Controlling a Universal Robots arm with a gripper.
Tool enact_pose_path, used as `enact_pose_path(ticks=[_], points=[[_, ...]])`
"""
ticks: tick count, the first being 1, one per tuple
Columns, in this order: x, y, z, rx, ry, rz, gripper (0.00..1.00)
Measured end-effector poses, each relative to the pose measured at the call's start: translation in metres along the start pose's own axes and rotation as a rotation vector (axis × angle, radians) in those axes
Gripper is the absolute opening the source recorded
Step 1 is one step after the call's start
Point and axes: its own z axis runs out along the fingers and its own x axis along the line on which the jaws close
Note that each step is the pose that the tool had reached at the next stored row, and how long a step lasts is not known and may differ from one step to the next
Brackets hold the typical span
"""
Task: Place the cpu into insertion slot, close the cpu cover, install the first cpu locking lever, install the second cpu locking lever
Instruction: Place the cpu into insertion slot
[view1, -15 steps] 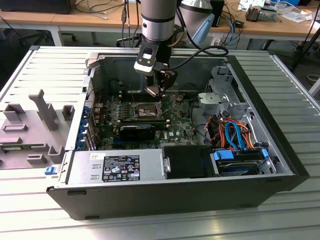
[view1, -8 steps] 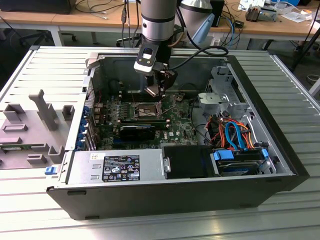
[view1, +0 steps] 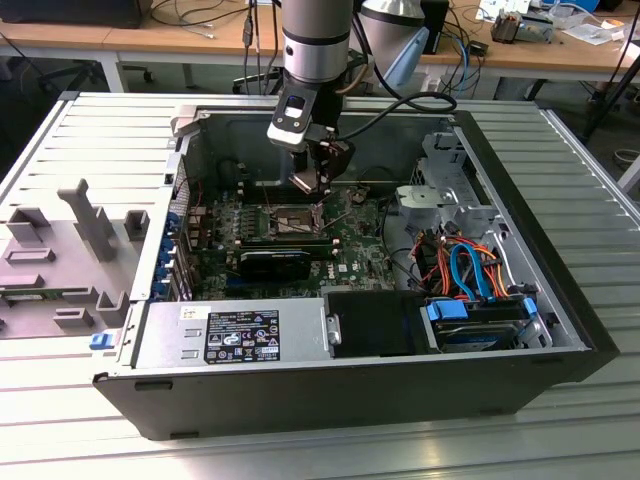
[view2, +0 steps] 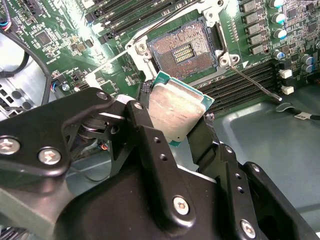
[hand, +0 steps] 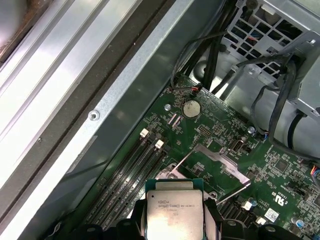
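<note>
**Entry: cpu fitting, state of work**

- End effector (view1: 318, 188): upper centre of the frame in the exterior view, hanging inside the open computer case (view1: 545, 330). Its fingers are clamped on two opposite edges of the cpu.
- Cpu (view2: 177, 112): held in the grip with its silvery top toward the second wrist camera. It is tilted, clear of the green board and not touching the socket.
- Insertion slot (view2: 182, 50): bare, with the contact field exposed inside its metal rim. It lies just past the cpu's far edge. In the exterior view it sits mid-frame, just under the end effector.
- Cpu cover (hand: 225, 162): judged to be the silvery windowed frame standing raised beyond the cpu in the first wrist view. It is not down over the slot.
- Locking lever (view2: 256, 83): a thin rod lying free across the memory slots (view2: 240, 92), unlatched. A second thin rod on the slot's opposite side also looks free.
- Bench (view1: 60, 430): ribbed metal top carrying the case, with grey fixtures (view1: 90, 225) at the exterior view's left.
- Progress, as judged: the first step is in hand, with the cpu gripped and near the slot but not yet seated. Closing the cover and setting both levers are untouched, so none of the four steps is complete
</note>
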Motion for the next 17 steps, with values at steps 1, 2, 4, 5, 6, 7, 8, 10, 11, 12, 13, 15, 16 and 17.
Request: enact_pose_path(ticks=[1, 2, 4, 5, 6, 7, 8, 10, 11, 12, 13, 15, 16, 17], points=[[0.0, 0.0, 0.0, 0.0, -0.0001, 0.001, 0.55], [0.0, 0.0, 0.0, 0.0, -0.0001, 0.002, 0.55], [0.0, 0.0, 0.0001, 0.0, -0.0001, 0.004, 0.55], [0.0, 0.0, 0.0001, -0.0001, -0.0002, 0.004, 0.55], [0.0, 0.0, 0.0001, -0.0001, -0.0002, 0.005, 0.55], [0.0, 0.0, 0.0001, -0.0001, -0.0003, 0.006, 0.55], [0.0, 0.0, 0.0001, -0.0001, -0.0002, 0.006, 0.55], [0.0, 0.0, 0.0001, 0.0, -0.0003, 0.008, 0.55], [0.0, 0.0, 0.0001, -0.0001, -0.0003, 0.008, 0.55], [0.0, 0.0, 0.0001, -0.0001, -0.0004, 0.009, 0.55], [0.0, 0.0, 0.0002, -0.0001, -0.0004, 0.01, 0.55], [0.0, 0.0, 0.0002, -0.0001, -0.0005, 0.011, 0.55], [0.0, 0.0, 0.0002, -0.0001, -0.0005, 0.011, 0.55], [0.0, 0.0, 0.0002, -0.0001, -0.0005, 0.012, 0.55]])
